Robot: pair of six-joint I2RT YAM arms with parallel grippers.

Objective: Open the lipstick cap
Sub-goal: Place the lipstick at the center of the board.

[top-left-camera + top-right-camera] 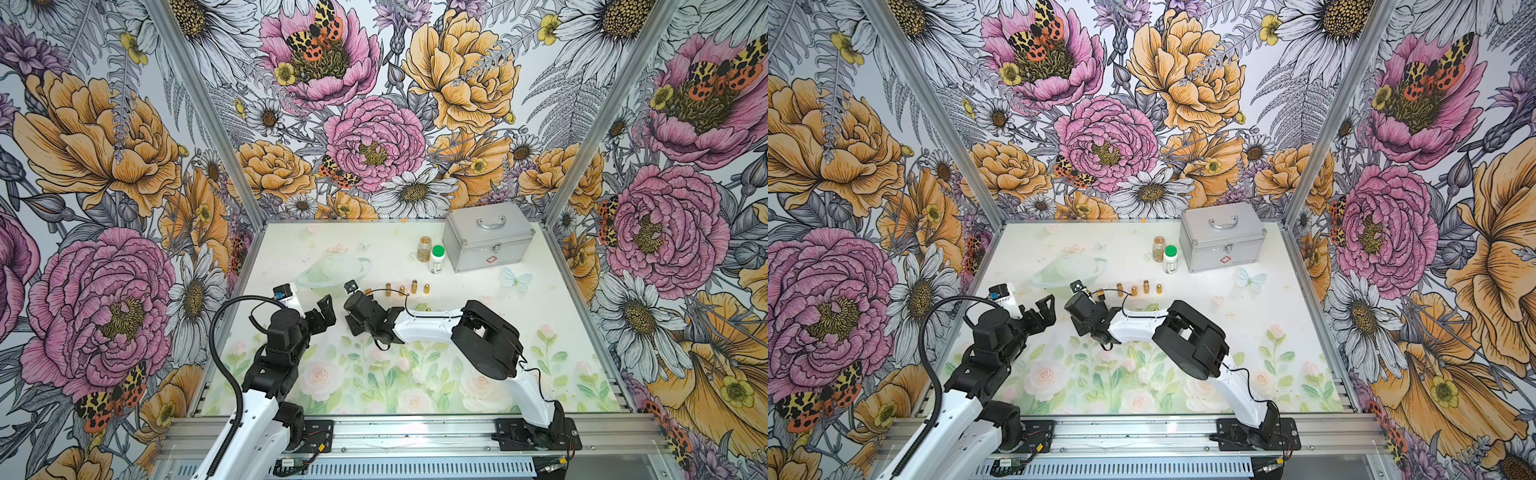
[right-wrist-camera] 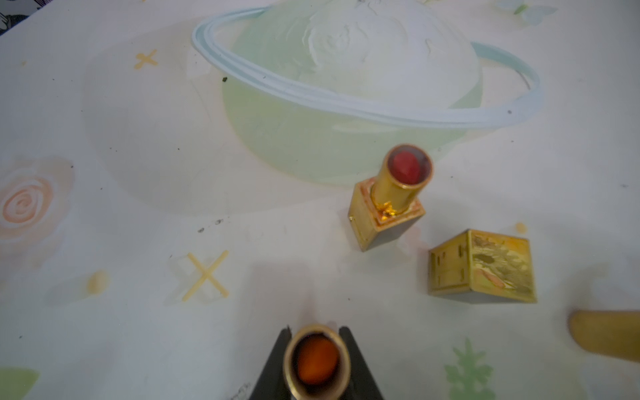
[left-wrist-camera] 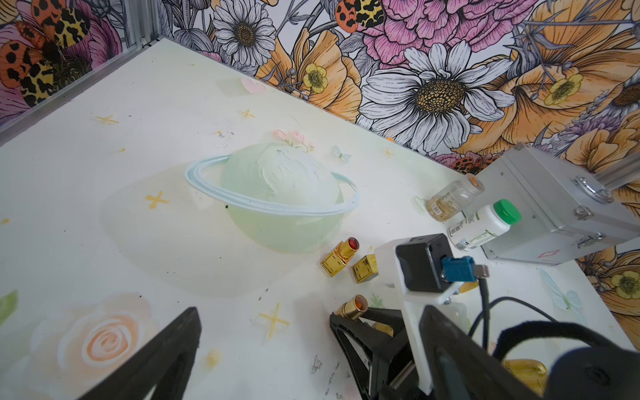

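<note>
My right tool [image 2: 316, 337] is drawn narrow, its black fingers [image 2: 362, 381] clamped on either side of a round gold lipstick [image 2: 316, 360]. The tube's uncapped end faces the wrist camera and shows an orange stick inside. In the left wrist view the tube juts out tilted from the fingertips. I cannot tell whether its base touches the worktop [image 1: 291, 257].

My left tool [image 1: 328, 309] stands wide with nothing between its fingers. It is near the right tool but apart from it, and both are around the middle of the worktop.

Just past the held tube stands a square gold lipstick [image 2: 388, 201], upright and open, with a red stick showing. Close beside it, not touching, sits a square gold cap [image 2: 481, 266]. A blurred gold shape [image 2: 602, 332] lies at the edge of the right wrist view, and I cannot make out what it is.

In a top view the same row carries on with a taller gold piece [image 1: 414, 286] and a rounded gold piece [image 1: 426, 288], both too small to name.

Farther back stand a clear bottle [image 1: 424, 248] and a white bottle with a green lid [image 1: 437, 258], close together. An aluminium case [image 1: 488, 241] with a handle on top sits just beside them in the far right corner.
</note>
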